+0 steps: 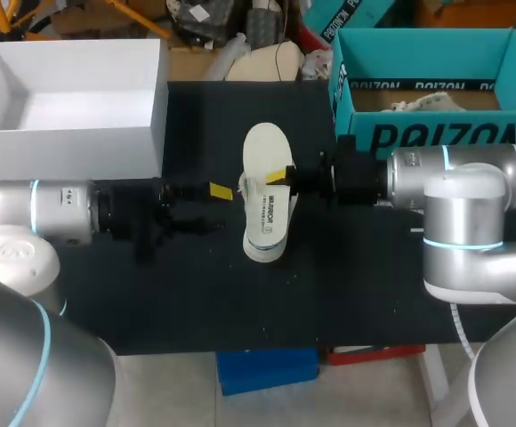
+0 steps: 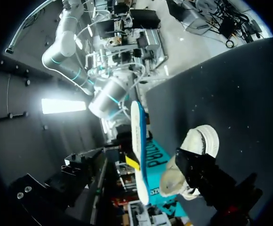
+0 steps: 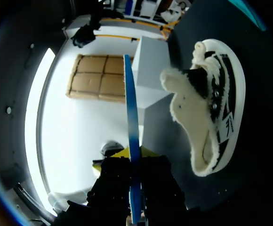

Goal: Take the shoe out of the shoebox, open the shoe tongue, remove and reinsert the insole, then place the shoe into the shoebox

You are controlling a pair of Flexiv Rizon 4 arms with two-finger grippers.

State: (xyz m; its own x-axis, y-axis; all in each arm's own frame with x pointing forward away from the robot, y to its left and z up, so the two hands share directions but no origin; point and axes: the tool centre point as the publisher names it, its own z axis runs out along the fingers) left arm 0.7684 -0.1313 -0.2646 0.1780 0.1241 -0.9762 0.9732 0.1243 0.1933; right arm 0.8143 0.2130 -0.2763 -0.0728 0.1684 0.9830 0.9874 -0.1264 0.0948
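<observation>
The black surface (image 1: 151,294) carries the teal shoebox (image 1: 436,138) at its far right corner, open and well apart from the work in the middle. The shoe (image 3: 216,108) sits on the surface there, out of the box, with fleecy lining showing at its mouth. From above it is mostly hidden by the insole (image 1: 267,191), which hangs flat above it and does not touch it.

I judge the step in hand to be the insole: it is out, and reinserting it is not yet done. The next move calls for closing the left jaws on the insole too, while it is still held above the shoe.

The right jaws, on the right arm (image 1: 471,178), are closed narrowly on the insole's edge, one finger on each face. The left jaws, on the left arm (image 1: 62,209), stand apart beside the shoe and hold nothing. Whether they touch the shoe I cannot tell.
</observation>
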